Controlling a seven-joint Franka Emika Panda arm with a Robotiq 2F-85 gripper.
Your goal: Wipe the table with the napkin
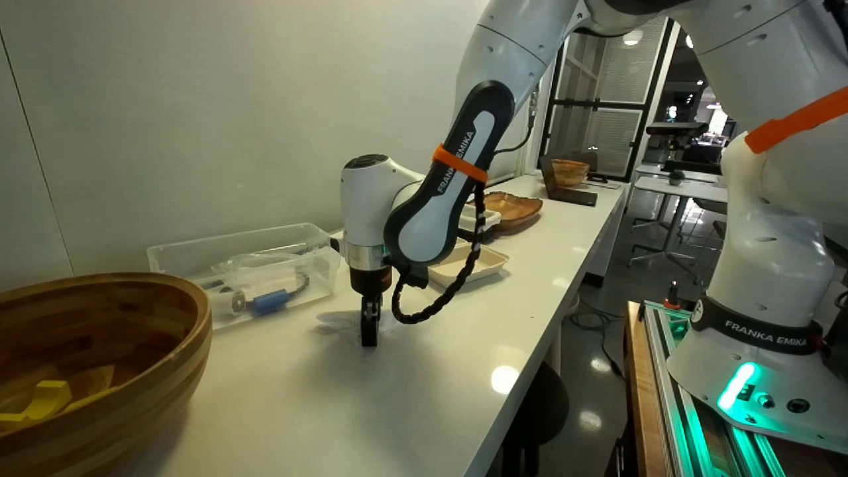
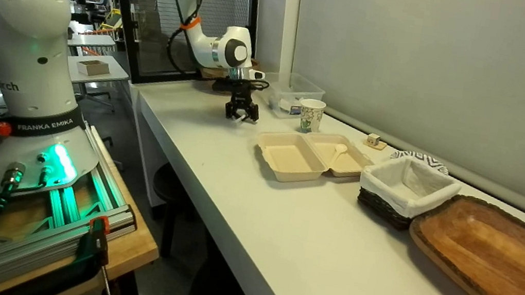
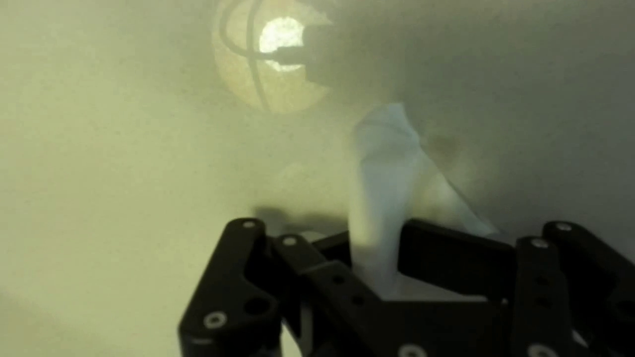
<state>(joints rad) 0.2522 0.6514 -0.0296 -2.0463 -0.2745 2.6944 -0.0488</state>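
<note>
Glossy white, the table (image 1: 331, 411) fills the lower centre of an exterior view; below centre in the wrist view, the gripper (image 3: 375, 250) clasps the napkin (image 3: 388, 153) — presumably light, limp, tearable — best held by a gathered fold.

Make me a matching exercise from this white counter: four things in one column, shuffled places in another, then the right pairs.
Things:
1. white paper napkin
2. slim pale spoon
3. dark woven basket with white cloth liner
4. angular yellow piece

Places:
A. between the open beige takeout box and the long wooden tray
B. inside the round wooden bowl
C. held in the black two-fingered gripper
D. in one half of the takeout box

Pairs: 1-C; 2-D; 3-A; 4-B
</note>
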